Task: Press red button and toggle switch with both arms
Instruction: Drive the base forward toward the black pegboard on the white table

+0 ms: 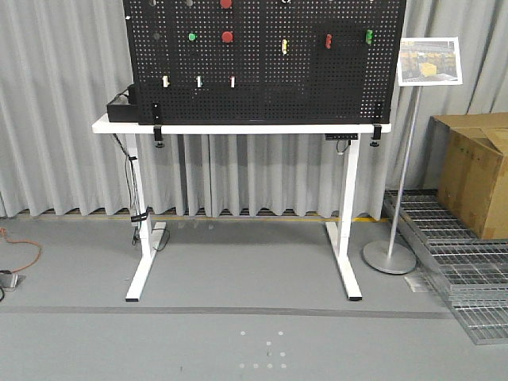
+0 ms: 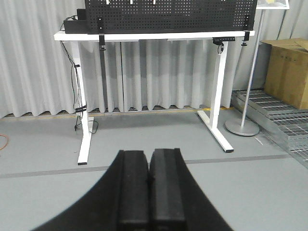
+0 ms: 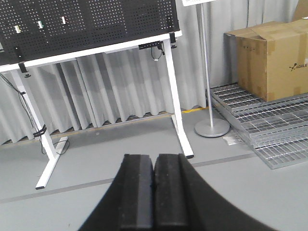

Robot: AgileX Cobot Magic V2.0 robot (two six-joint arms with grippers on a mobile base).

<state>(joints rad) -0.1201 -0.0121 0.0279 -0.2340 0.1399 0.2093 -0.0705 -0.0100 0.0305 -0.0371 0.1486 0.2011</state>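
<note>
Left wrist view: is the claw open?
No, the left claw has its two black fingers pressed flat together with no gap and nothing between them.

Soft, even indoor light, with only faint shadows beneath the white table [image 1: 238, 127]. Both wrist views render the left gripper [image 2: 149, 192] and right gripper [image 3: 153, 192] dark and slightly blurred.

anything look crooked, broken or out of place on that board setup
Nothing stands out. The pegboard stands upright and square on the white table, clamped at both lower corners. The left hand and right hand are shut, far from it.
</note>
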